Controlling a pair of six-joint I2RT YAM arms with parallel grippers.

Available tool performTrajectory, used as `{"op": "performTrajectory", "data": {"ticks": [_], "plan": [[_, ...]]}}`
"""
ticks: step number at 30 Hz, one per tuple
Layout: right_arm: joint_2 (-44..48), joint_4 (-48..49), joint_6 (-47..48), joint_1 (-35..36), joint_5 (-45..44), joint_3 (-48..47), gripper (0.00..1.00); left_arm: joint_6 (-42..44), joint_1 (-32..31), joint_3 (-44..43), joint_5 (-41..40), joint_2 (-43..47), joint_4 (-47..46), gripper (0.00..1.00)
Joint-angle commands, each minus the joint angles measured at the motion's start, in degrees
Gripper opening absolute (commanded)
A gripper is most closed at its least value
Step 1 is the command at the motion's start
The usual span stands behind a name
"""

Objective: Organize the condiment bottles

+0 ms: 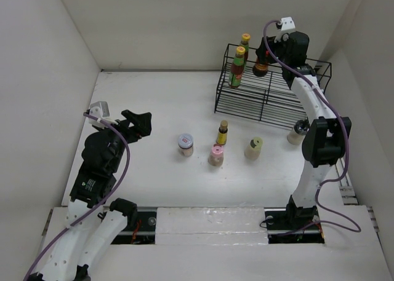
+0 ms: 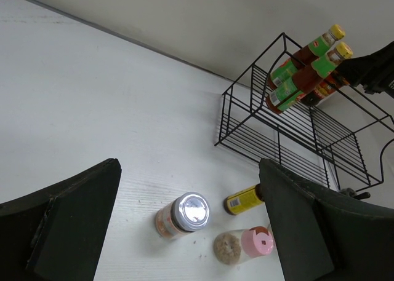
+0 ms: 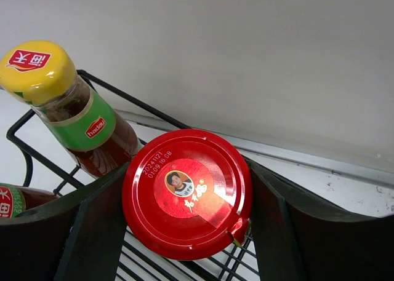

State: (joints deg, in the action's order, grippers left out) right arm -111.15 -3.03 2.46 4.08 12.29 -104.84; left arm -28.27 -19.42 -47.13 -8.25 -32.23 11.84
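Top: right gripper (image 1: 266, 55) at rear of rack (image 1: 246, 99), clamped on red-lid jar (image 1: 260, 67) beside 2 sauce bottles (image 1: 237, 69). Spread wide, holding nothing: left gripper (image 1: 141, 125), well apart from loose bottles (image 1: 215, 154). Half hidden behind right forearm (image 1: 311, 99), end bottle (image 1: 297, 133); liable to tip on a careless pull-back.

Left wrist: shows silver-lid jar (image 2: 184, 212) nearest, unseen by right wrist.

Right wrist: shows nearest sauce bottle (image 3: 80, 118) just beside jar lid; toppled easily by a sideways nudge. Jar's seating on rack: cannot tell.
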Motion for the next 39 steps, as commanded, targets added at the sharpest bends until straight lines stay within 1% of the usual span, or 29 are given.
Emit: {"op": "performTrajectory", "data": {"ticks": [1, 3, 4, 8, 11, 13, 17, 18, 19, 20, 21, 22, 23, 24, 25, 26, 27, 28, 29, 31, 32, 34, 35, 37, 39], "plan": [[1.6, 8.7, -2.5, 0.1, 2.3, -1.3, 0.62, 0.9, 0.2, -0.1, 0.6, 0.6, -2.6, 0.90], [1.6, 8.7, -3.2, 0.1, 2.3, -1.3, 0.69, 0.9, 0.2, -0.1, 0.6, 0.6, -2.6, 0.90], [1.6, 8.7, -3.2, 0.1, 2.3, -1.3, 0.76, 0.9, 0.2, -0.1, 0.6, 0.6, -2.6, 0.90], [1.6, 8.7, -4.2, -0.4, 2.3, -1.3, 0.84, 0.9, 0.2, -0.1, 0.6, 0.6, -2.6, 0.90], [1.6, 8.7, -4.7, -0.4, 2.3, -1.9, 0.87, 0.9, 0.2, -0.1, 0.6, 1.1, -2.6, 0.90], [2.2, 8.7, -4.7, -0.9, 2.3, -2.0, 0.87, 0.9, 0.2, -0.1, 0.6, 1.1, -2.6, 0.90], [6.9, 8.7, -4.7, -0.9, 2.2, -1.3, 0.88, 0.9, 0.2, -0.1, 0.6, 1.1, -2.6, 0.90], [9.7, 8.7, -4.7, -0.9, 2.2, -0.1, 0.88, 0.9, 0.2, -0.1, 0.6, 1.1, -2.6, 0.90], [11.4, 8.7, -4.7, -0.9, 2.2, 1.1, 0.86, 0.9, 0.2, -0.1, 0.6, 1.1, -2.6, 0.90], [13.3, 10.5, -4.7, -0.9, 2.2, 2.8, 0.83, 0.9, 0.2, -0.1, 0.6, 1.1, -2.6, 0.90], [15.2, 11.3, -4.0, 0.6, 2.2, 4.5, 0.71, 0.9, 0.2, -0.1, 0.6, 1.1, -2.6, 0.90], [19.2, 12.0, -4.0, 1.4, 2.2, 8.8, 0.59, 0.9, 0.2, -0.1, 0.6, 1.1, -2.6, 0.90], [21.0, 13.3, -4.0, 2.3, 2.2, 11.2, 0.45, 0.9, 0.2, -0.1, 0.6, 1.1, -2.6, 0.90], [23.0, 13.3, -4.0, 3.4, 2.2, 13.9, 0.36, 0.9, 0.2, -0.1, 0.6, 1.1, -2.6, 0.90], [24.8, 14.1, -3.5, 6.0, 2.8, 19.9, 0.25, 0.9, 0.2, -0.1, 0.6, 1.1, -2.6, 0.89], [28.6, 15.2, -3.5, 7.5, 2.8, 23.2, 0.22, 0.9, 0.2, -0.1, 0.6, 1.1, -2.6, 0.89], [30.3, 15.9, -3.5, 9.3, 2.1, 26.8, 0.22, 0.9, 0.2, -0.1, 0.6, 1.1, -2.6, 0.89], [32.0, 17.1, -4.0, 12.9, 0.1, 30.4, 0.21, 0.9, 0.2, -0.1, 0.6, 1.1, -2.6, 0.89], [35.2, 18.1, -4.0, 14.8, -1.2, 37.4, 0.21, 0.9, 0.2, -0.1, 0.6, 1.1, -2.6, 0.89], [38.0, 19.3, -4.6, 18.1, -5.4, 43.3, 0.29, 0.9, 0.2, -0.1, 0.6, 1.1, -2.6, 0.89], [39.2, 19.3, -5.1, 20.7, -5.4, 47.8, 0.46, 0.9, 0.2, -0.1, 0.6, 0.6, -2.6, 0.89], [41.8, 17.8, -5.1, 22.5, -5.4, 51.1, 0.63, 0.9, 0.2, -0.1, 1.1, 0.6, -2.6, 0.89], [42.4, 16.6, -5.1, 24.1, -5.4, 52.3, 0.78, 0.9, 0.2, -0.1, 1.1, 0.6, -2.6, 0.89], [43.2, 12.1, -5.1, 25.5, -6.6, 54.6, 0.87, 0.9, 0.2, -0.1, 1.1, 0.6, -3.1, 0.89], [43.2, 11.3, -5.1, 26.2, -7.2, 56.9, 0.91, 0.9, 0.2, -0.1, 1.1, 0.6, -3.1, 0.89]]}}
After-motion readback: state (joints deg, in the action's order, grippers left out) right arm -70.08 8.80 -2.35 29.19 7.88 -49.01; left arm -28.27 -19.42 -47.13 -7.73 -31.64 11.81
